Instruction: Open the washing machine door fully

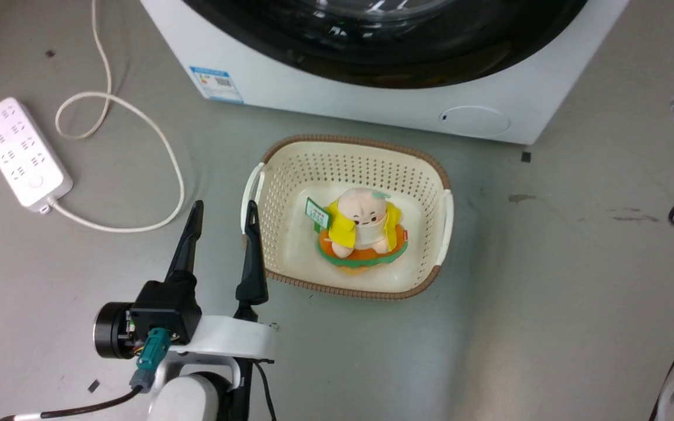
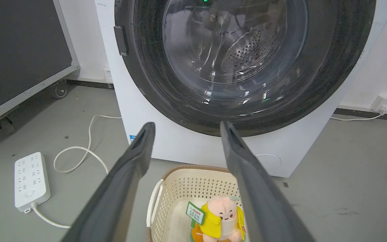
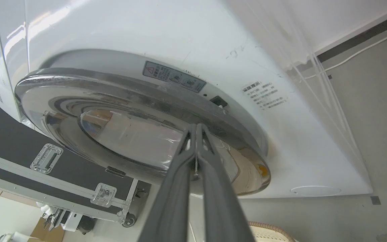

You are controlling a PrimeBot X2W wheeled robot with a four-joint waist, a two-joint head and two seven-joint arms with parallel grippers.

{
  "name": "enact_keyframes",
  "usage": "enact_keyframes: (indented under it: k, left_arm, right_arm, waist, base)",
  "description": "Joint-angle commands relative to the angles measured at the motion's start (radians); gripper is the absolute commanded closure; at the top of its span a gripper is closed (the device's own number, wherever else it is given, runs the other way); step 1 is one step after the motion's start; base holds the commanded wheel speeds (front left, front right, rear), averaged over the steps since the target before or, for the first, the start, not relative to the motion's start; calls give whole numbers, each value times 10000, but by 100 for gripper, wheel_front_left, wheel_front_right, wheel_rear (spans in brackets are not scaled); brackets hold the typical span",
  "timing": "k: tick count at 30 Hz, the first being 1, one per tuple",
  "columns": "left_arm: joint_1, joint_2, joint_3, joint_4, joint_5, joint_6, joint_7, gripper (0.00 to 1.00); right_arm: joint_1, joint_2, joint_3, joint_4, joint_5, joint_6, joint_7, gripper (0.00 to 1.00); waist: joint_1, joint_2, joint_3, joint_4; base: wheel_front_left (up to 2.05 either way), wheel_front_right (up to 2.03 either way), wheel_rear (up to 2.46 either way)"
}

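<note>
Right gripper (image 3: 196,126) first: its two dark fingers are pressed together with barely a sliver between them. The tips sit at the rim of the washing machine door (image 3: 119,134), the arm reaching in obliquely across its glossy face; contact I cannot confirm. The door lies close against the front of the white washing machine (image 1: 325,88), and I cannot tell whether it is latched or a touch ajar. Over to the left gripper (image 1: 223,206): fingers spread wide, holding nothing, pointing toward the machine, pale forearm low in the head view. Just beside its right finger sits the cream basket (image 1: 372,166) on the floor, a plush toy (image 1: 363,231) inside. A power strip (image 1: 21,152) lies well off to the left.
</note>
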Motion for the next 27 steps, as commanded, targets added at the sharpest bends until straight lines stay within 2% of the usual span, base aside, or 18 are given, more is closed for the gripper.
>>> enact_keyframes:
  k: [1, 27]
  left_arm:
    - [-199, 7, -117, -73, -77, 114, -121, 0]
    - [-806, 8, -1031, -331, -695, 759, -644, 0]
  right_arm:
    - [-657, -171, -190, 420, 161, 7, 271, 100]
    - [-6026, -1532, -2387, 6014, 551, 9, 2502, 100]
  waist:
    - [-1, -1, 172, 140]
    - [-1, -1, 1558, 1205]
  base:
    - [0, 0, 0]
    - [0, 0, 0]
